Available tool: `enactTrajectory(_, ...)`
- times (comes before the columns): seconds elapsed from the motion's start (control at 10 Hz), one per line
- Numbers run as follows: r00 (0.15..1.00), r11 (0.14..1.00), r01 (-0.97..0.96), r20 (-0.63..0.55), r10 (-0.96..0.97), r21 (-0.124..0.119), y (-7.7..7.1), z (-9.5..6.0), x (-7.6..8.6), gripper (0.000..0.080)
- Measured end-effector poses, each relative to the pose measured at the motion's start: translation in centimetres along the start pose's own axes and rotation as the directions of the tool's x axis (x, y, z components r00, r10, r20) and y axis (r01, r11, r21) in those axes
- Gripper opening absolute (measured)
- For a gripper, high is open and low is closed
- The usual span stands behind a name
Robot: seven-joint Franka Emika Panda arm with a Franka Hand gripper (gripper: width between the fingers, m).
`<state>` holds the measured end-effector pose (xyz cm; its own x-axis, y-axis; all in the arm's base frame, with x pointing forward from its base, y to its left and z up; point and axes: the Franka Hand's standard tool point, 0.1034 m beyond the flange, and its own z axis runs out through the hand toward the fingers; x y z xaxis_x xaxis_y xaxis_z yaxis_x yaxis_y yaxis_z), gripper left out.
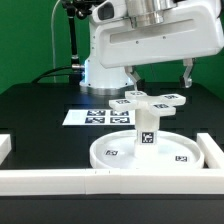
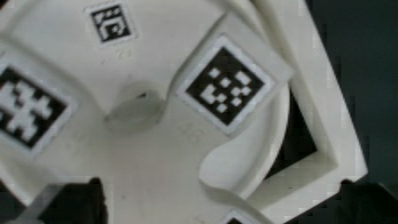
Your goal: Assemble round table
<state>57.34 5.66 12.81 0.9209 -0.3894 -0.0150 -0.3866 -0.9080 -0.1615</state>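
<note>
You have the black desk bounded on the near side by the long white straight border wall, with the marker board lying flat behind the work. The large round rimmed white plastic disc rests against that wall, so there is no room to move on that side; open desk lies on the exterior view's left and behind. The short white cylinder leg stands upright in the disc's middle, and the white cross-shaped base with square ends sits on top of it. By my judgement the stack is built; what is left is confirming the base is seated tight, which the pictures cannot show. The gripper hangs just above the base, jaws spread wide and holding nothing, its fingers straddling the cross arms.
</note>
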Motion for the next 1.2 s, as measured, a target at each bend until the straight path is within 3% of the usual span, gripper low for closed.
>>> enactTrajectory(0.1,0.983,0.983,0.183,-0.006,-0.183,-0.030,-0.2,-0.1,0.0,0.0648)
enactTrajectory(0.3,0.906,0.905,0.422,0.038,-0.421,-0.057,-0.3,-0.1,-0.2,0.0648)
enactTrajectory(0.7,0.738,0.737,0.674,0.051,-0.672,-0.047,0.1,-0.1,0.0,0.0648)
enactTrajectory(0.9,0.520,0.518,0.854,0.073,-0.851,-0.047,0.4,0.1,0.1,0.0648)
enactTrajectory(1.2,0.227,0.227,0.974,0.122,-0.966,-0.021,1.0,0.7,0.1,0.0648)
